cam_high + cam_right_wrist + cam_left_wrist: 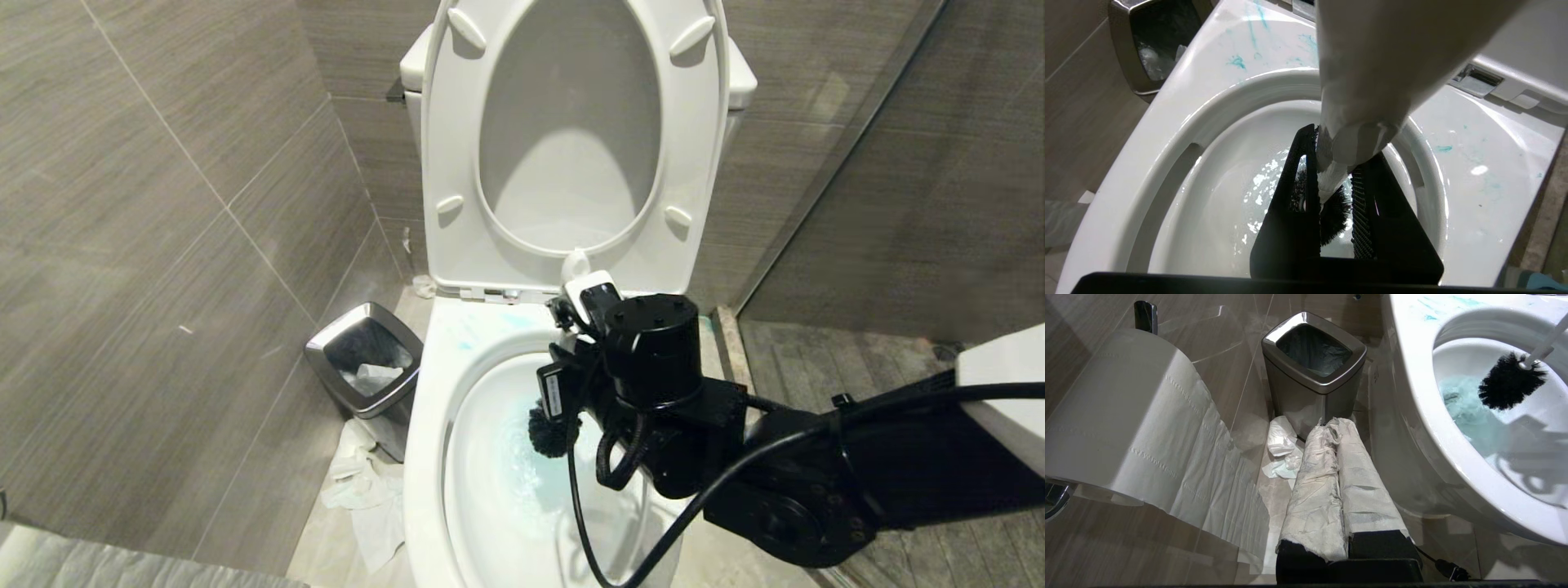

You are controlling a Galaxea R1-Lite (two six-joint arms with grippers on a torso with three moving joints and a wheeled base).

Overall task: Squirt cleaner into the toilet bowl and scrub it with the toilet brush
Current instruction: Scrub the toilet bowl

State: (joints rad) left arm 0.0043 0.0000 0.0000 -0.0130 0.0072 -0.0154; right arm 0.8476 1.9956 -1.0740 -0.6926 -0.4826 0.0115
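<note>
Grey tiled walls (163, 163) and floor enclose the toilet bowl (429, 457), seat raised. A steel bin (367, 367) stands just beside it. Turquoise cleaner (1237, 62) streaks the rim. The right gripper (1335, 196) clamps the toilet brush (1511, 381), bristles down inside the bowl. The left gripper (1337, 428), paper-wrapped, is closed, empty.

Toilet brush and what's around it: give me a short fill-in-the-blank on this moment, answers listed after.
1. The right gripper is shut on the toilet brush's ____.
2. The toilet brush has ____ bristles, inside the toilet bowl.
3. Smears of cleaner on the rim are ____ in colour.
4. Beside the bowl stands a steel ____ with a black liner.

Missing words: handle; black; turquoise-blue; bin
</note>
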